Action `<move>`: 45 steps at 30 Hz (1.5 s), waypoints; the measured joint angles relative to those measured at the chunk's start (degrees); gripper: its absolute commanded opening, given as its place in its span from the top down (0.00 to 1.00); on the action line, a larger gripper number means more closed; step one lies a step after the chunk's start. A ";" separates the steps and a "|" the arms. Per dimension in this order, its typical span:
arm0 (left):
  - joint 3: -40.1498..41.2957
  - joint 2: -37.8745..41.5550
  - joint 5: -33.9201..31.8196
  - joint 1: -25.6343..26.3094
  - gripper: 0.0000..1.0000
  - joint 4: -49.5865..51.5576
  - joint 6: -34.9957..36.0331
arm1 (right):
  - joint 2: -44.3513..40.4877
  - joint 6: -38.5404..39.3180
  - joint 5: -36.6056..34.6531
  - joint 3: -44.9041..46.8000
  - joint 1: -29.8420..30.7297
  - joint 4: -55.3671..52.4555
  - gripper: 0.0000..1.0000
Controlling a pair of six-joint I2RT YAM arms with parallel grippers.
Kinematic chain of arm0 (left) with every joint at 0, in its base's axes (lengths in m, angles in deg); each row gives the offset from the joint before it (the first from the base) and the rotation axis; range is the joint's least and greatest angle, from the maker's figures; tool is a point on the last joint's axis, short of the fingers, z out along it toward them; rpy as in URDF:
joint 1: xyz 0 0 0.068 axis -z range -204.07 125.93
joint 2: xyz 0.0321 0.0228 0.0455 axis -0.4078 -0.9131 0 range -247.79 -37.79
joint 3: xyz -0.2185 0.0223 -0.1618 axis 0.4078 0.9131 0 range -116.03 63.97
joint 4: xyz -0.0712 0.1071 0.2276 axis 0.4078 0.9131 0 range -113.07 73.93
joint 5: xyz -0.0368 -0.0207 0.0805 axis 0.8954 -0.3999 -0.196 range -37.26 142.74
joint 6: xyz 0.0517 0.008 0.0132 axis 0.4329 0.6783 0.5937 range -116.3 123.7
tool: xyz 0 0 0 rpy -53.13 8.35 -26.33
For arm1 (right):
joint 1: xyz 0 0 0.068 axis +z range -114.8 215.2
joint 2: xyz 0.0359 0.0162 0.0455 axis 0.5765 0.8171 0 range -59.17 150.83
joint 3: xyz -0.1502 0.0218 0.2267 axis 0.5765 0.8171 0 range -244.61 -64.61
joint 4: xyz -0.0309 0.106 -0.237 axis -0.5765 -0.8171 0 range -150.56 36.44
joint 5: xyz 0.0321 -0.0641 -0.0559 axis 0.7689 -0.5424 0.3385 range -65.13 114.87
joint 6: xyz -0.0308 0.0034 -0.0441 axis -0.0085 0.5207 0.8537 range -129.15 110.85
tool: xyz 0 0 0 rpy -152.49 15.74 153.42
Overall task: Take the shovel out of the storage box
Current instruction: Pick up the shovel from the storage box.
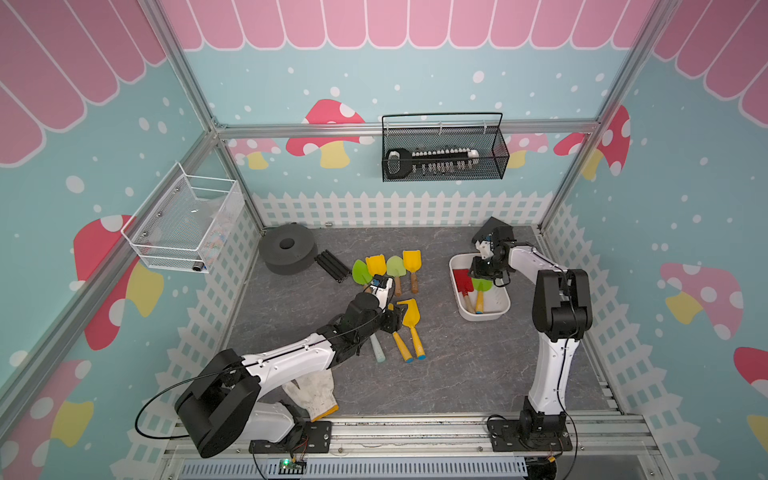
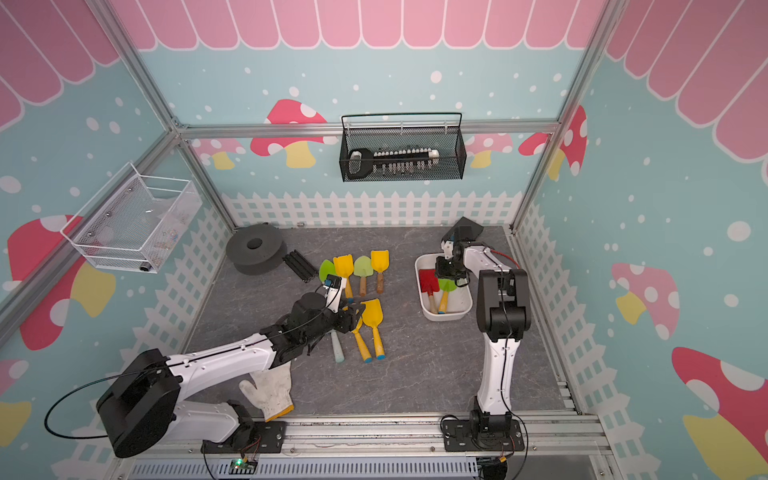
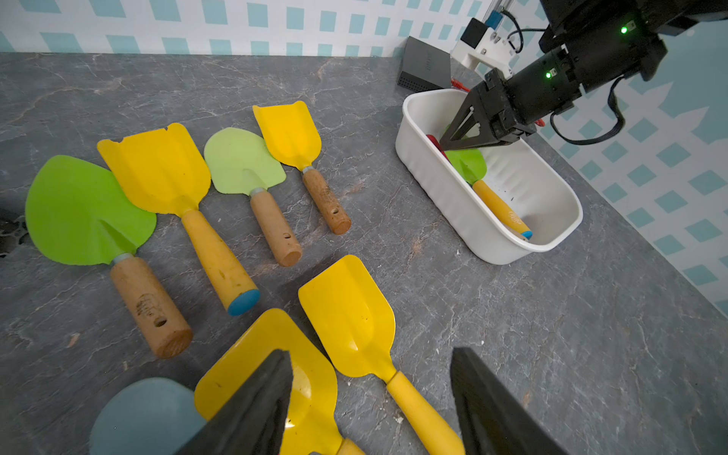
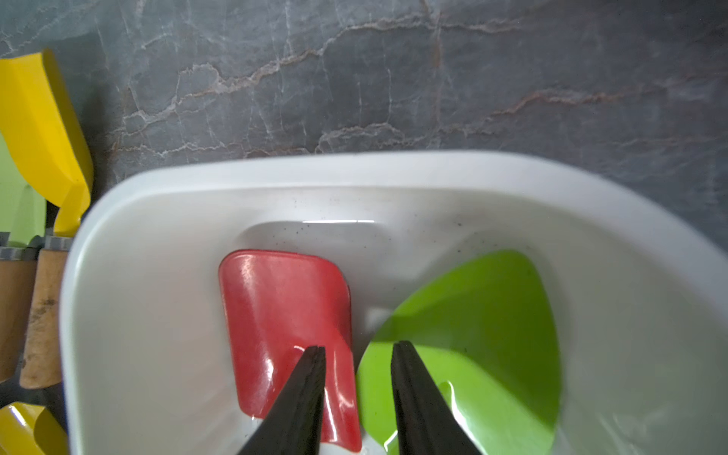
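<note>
The storage box is a white tub at the right of the table. Inside lie a red shovel and a green shovel with a yellow handle, side by side. My right gripper reaches down into the box, its jaws narrowly apart. One finger is over the red blade, one over the green, and nothing is visibly clamped. My left gripper stands open just above two yellow shovels on the table.
Several more shovels lie in a row mid-table. A black foam ring and black bars sit at the back left, a white glove at the front. A black mesh basket and a white one hang on the walls.
</note>
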 measured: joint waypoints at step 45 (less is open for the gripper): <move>0.02 0.00 -1.11 0.00 0.32 0.04 0.04 | 2.84 0.55 11.69 -1.16 -1.84 4.15 1.00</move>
